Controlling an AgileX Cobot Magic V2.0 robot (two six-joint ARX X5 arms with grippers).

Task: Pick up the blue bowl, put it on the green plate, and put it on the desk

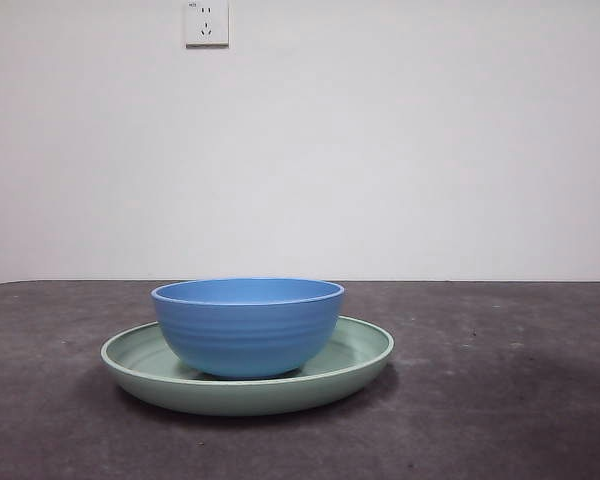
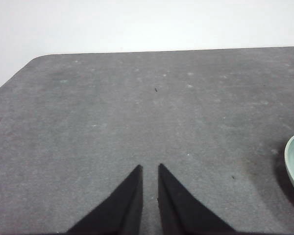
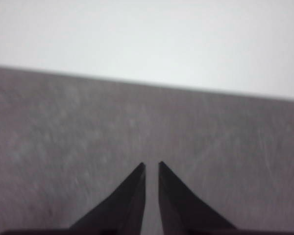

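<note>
Not much of me on show here, honestly. All you get is my two pincers, one per wrist cam. My left pincer (image 2: 150,169) is a pair of flat black jaws, matte, each one a long wedge that's wide at the base and narrows to a sharp tip. The inner edges run nearly straight, the outer edges slope away. My right pincer (image 3: 152,165) is the same deal: two black pointed wedges, same shape, just a bit blurry in its cam. No cables, screws or markings visible on either. The front cam doesn't catch any of me.
</note>
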